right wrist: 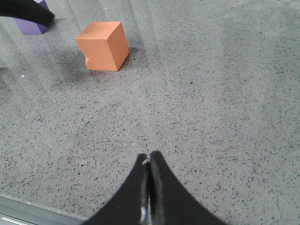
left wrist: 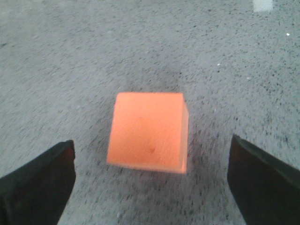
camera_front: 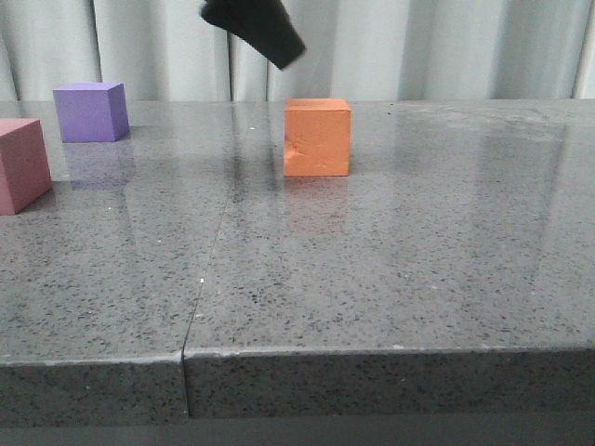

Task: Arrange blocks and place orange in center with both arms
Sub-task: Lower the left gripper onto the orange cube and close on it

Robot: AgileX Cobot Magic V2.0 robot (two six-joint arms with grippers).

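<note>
Three foam cubes [camera_front: 317,137] on speckled table [camera_front: 372,279]

A grey speckled stone table [camera_front: 390,279] is seen filling most of the front view, its polished top showing faint reflections. A thin seam [camera_front: 209,269] is seen running from the front edge back across the surface, left of centre. Behind the table, pale grey curtains [camera_front: 446,46] are hung in vertical folds across the whole background.

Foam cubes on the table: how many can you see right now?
3. The orange cube sits mid-table under the open left pincer. The purple cube is far left at the back. The pink-red cube is at the left edge, partly cut off.
</note>
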